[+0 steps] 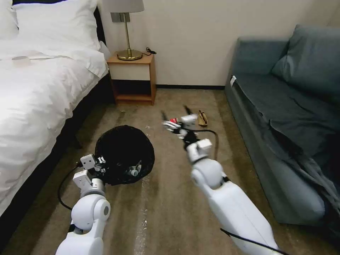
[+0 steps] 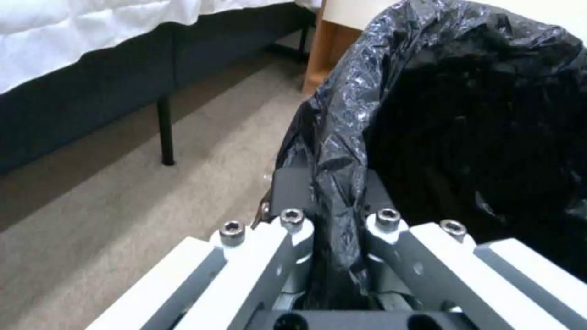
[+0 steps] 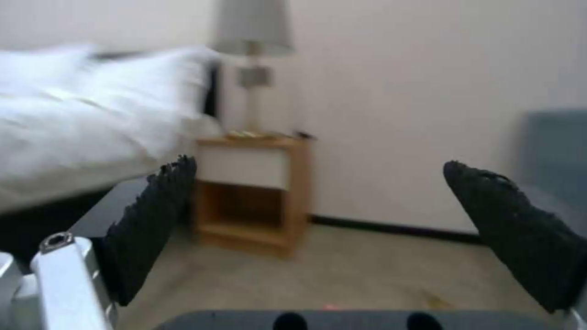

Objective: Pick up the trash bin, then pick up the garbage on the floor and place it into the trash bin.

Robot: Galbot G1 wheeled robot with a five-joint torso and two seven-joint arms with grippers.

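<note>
left tool (image 2: 339, 238): clenched on black-bagged round bin (image 1: 124, 154) rim | right tool (image 3: 318, 238): fingers spread, empty, above carpet beside small red packet (image 1: 174, 120)

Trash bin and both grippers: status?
Left gripper shut on trash bin rim, bag pinched between fingers. Right gripper open, empty, out over the carpet by the red packet and brown wrapper. Nothing blocking.

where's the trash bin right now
In the head view the trash bin is on the robot's left, beside the bed, its bag-lined rim clamped in the left claw.
</note>
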